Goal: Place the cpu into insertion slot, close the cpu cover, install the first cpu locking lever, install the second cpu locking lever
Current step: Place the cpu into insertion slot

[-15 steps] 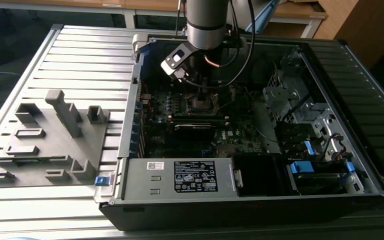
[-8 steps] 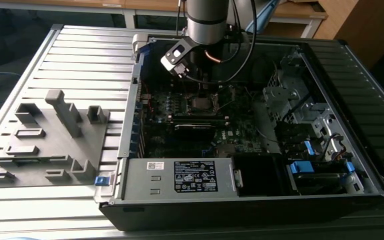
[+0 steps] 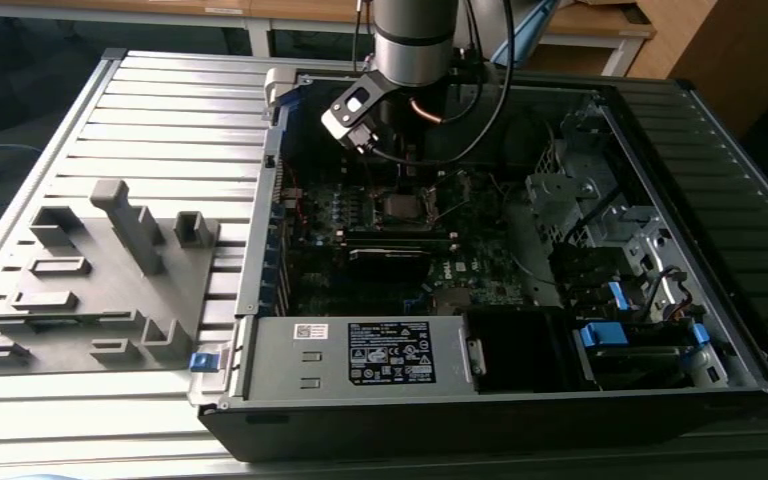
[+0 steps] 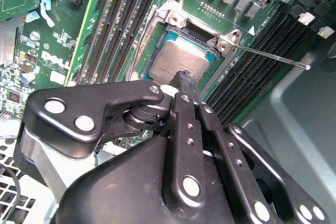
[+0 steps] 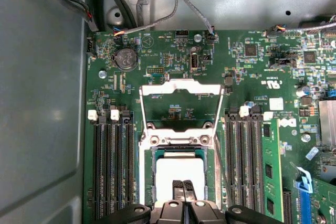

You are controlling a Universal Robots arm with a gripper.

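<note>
1 cpu [image 5: 176, 170] is seated in 1 insertion slot [image 5: 181, 153] | 1 cpu cover [image 5: 181, 87] is hinged open beyond slot | 1 gripper [image 5: 183, 184]: fingers are pressed together, nothing gripped, tips over cpu top

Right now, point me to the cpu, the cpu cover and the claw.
cpu [image 5: 181, 167]: first wrist view, middle of its silver top.
cpu cover [image 5: 181, 88]: first wrist view, frame bar opposite the hinge.
claw [image 5: 183, 184]: first wrist view, midway between its fingertips.
</note>
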